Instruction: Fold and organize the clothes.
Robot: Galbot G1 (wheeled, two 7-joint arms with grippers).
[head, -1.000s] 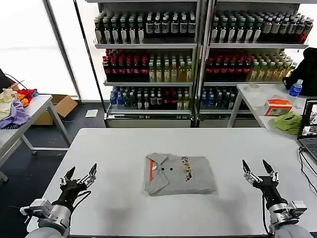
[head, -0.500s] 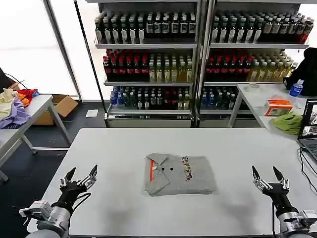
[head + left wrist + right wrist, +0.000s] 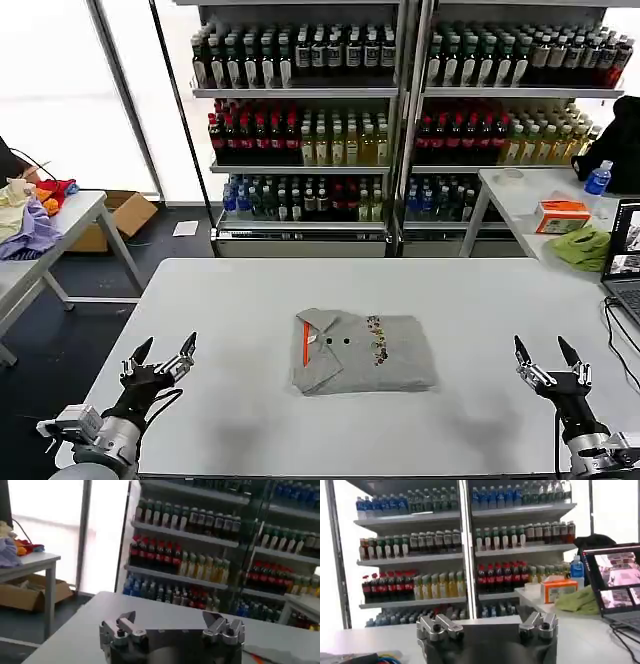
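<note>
— Where's the shirt?
— The folded grey shirt [image 3: 362, 351] lies mid-surface [image 3: 240, 300], collar and orange placket to the left; its chest graphic is too small to read.
— And the fingers?
— The left gripper [image 3: 158, 357] hovers near the left corner, fingers spread wide, holding nothing. The right gripper [image 3: 548, 360], near right, is equally wide and empty. Both are well apart from the shirt.

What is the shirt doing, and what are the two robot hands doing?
Shirt: folded, lying flat mid-table, collar on the robot's left.
Left gripper: open, empty, at the table's near left.
Right gripper: open, empty, at the table's near right.
</note>
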